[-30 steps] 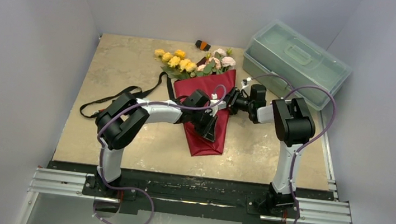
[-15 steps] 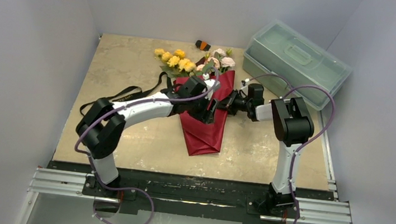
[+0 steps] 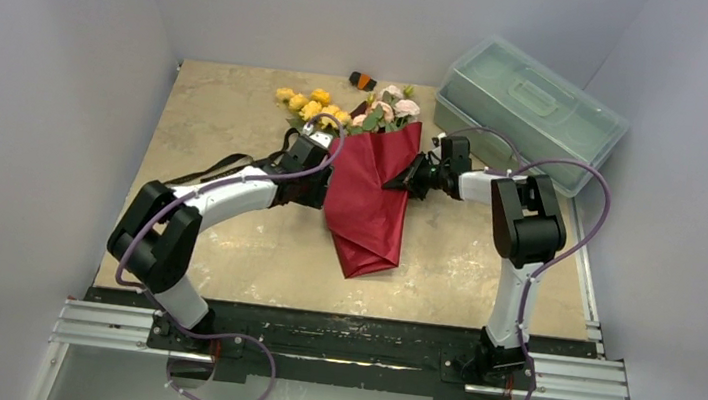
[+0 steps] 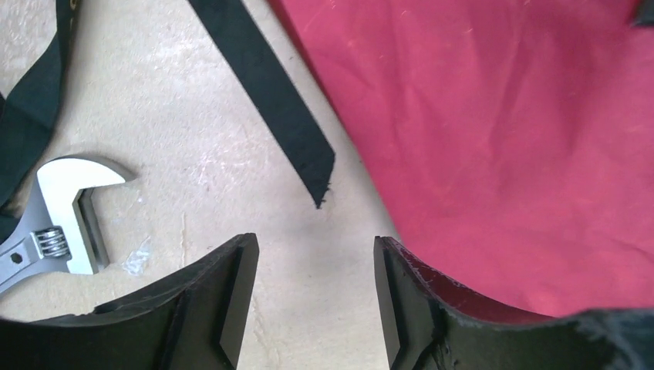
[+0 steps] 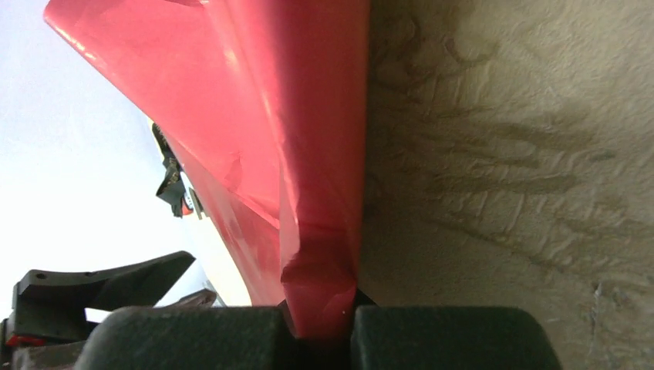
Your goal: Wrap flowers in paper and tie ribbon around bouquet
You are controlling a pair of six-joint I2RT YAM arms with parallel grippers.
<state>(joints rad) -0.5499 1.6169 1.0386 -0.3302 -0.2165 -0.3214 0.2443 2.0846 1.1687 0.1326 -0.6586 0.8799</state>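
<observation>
Resting on beige tabletop [image 3: 219, 114]: paper [image 3: 370, 202]; grey walls [image 3: 42, 74].

Your left hand [image 4: 312, 258] has bare table [image 4: 231, 185] between its fingers [image 4: 224, 308]. Loose ribbon [image 4: 266, 92] end lies just ahead, wrench [image 4: 65, 216] beside one finger, paper [image 4: 501, 139] right against the other. Plastic box [image 3: 533, 95] blocks the far right corner; near right is open.

Plain pale grey walls [image 3: 37, 124] close in the table [image 3: 230, 105] on three sides. Its top is mottled beige, like stone, under soft even light. A metal rail [image 3: 591, 380] runs along its near edge.
</observation>
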